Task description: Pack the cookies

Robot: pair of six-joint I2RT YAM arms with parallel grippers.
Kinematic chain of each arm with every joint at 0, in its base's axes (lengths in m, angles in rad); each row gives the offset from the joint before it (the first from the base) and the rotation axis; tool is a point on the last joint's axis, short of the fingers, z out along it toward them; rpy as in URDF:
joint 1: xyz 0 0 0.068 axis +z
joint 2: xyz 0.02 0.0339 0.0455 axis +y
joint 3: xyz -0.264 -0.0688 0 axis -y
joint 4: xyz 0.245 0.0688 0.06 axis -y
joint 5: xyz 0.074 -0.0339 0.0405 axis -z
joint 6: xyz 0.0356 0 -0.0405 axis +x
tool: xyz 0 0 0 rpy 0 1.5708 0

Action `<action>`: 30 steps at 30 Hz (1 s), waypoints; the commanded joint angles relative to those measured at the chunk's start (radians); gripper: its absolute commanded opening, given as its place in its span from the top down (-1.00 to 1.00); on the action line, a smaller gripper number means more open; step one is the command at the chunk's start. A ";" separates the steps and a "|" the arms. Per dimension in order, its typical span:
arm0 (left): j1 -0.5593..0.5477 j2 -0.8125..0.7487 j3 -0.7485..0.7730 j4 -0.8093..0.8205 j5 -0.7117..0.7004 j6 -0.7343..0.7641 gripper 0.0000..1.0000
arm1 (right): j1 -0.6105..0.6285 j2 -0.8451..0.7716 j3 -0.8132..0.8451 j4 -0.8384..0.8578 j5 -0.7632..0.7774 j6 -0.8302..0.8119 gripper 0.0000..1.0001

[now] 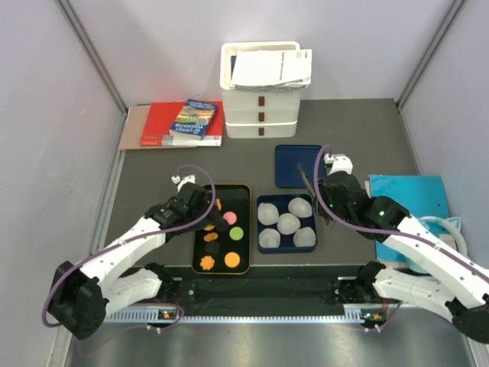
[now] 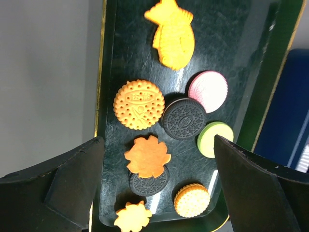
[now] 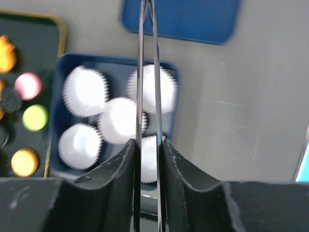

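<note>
Picking seems just starting: the left tool [image 2: 157,159] hangs wide open over the cookies [image 2: 139,104] on the dark tray [image 2: 241,58], the right tool [image 3: 148,145] pinches thin tongs [image 3: 140,72] above the paper cups [image 3: 84,89], so next one cookie must be gripped.

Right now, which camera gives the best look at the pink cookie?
Left wrist: the pink cookie sits close and sharp, its ridged rim visible. Top external shows it only as a small pink dot; right wrist shows a blurred pink blob near its left edge.
</note>
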 commanded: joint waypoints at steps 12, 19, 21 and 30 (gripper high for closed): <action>-0.006 -0.228 -0.001 -0.050 -0.106 -0.046 -0.98 | 0.291 0.044 0.008 0.344 -0.043 -0.263 1.00; -0.006 -0.245 0.015 -0.098 -0.134 -0.067 -0.98 | 0.301 0.154 0.107 0.242 -0.236 -0.349 1.00; -0.006 -0.246 0.021 -0.113 -0.144 -0.081 -0.97 | 0.304 0.185 0.117 0.228 -0.264 -0.358 1.00; -0.006 -0.252 0.067 -0.156 -0.204 -0.101 -0.97 | 0.445 0.319 0.160 0.208 -0.260 -0.357 0.63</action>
